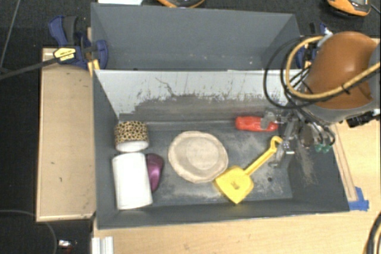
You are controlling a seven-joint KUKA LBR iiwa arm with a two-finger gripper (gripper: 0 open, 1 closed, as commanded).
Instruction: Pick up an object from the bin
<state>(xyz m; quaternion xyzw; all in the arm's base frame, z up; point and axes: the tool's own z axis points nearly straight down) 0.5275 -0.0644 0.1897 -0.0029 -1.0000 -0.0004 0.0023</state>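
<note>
Gripper (287, 138) low at handle tip of yellow plastic toy shovel (255, 165), I can't tell whether open or clamped

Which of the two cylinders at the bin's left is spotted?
The smaller cylinder, farther back, is leopard-spotted; the larger cylinder in front of it is plain white.

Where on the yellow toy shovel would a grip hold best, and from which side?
Probably the thin handle, from above, closing across its width: the yellow shovel lies flat and diagonal, and its blade looks broad and flat, close beside the beige disc.
</note>
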